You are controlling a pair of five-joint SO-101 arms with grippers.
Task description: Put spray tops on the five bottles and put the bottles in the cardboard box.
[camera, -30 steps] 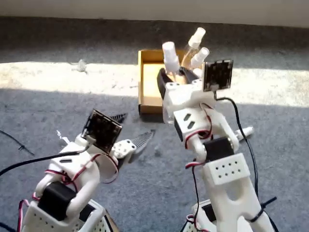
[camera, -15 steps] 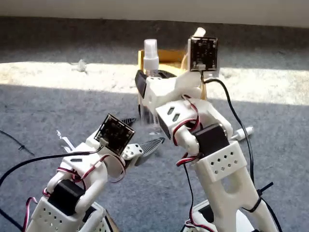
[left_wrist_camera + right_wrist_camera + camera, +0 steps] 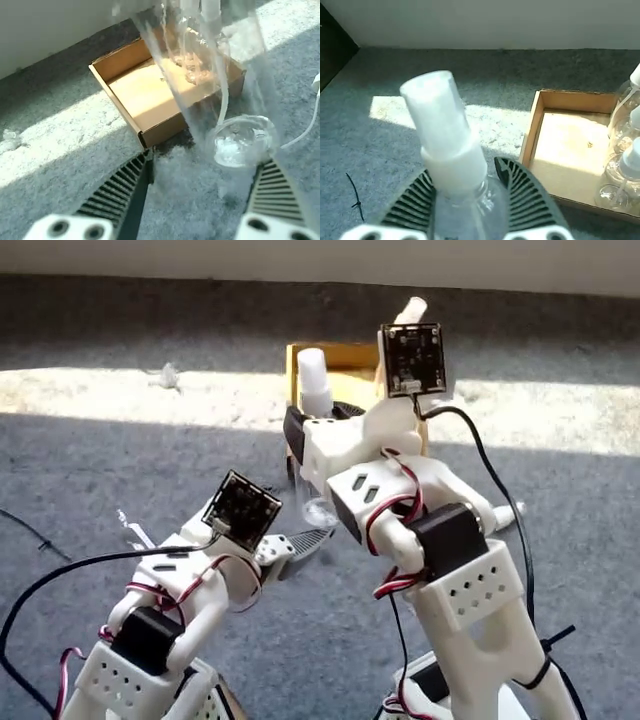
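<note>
My right gripper [image 3: 315,430] [image 3: 465,170] is shut on a clear bottle [image 3: 318,502] [image 3: 455,210] just below its white spray top [image 3: 313,375] [image 3: 445,135]. It holds the bottle nearly upright above the carpet, in front of the cardboard box [image 3: 345,355] [image 3: 537,125] [image 3: 125,60]. My left gripper [image 3: 290,532] [image 3: 205,162] is open, and the bottle's round base [image 3: 242,140] hangs between and just beyond its fingertips. Capped bottles [image 3: 408,312] [image 3: 197,55] [image 3: 625,150] stand at one end of the box.
A loose white spray top [image 3: 505,512] [image 3: 316,82] with a thin tube lies on the carpet to the right of the box. A black cable tie [image 3: 30,535] [image 3: 355,195] lies at the left. Small debris [image 3: 168,375] sits in the sunlit strip.
The right arm swung the bottle away from above the box, leftward in front of it. The left arm barely moved, and its open fingers now flank the bottle's base.
</note>
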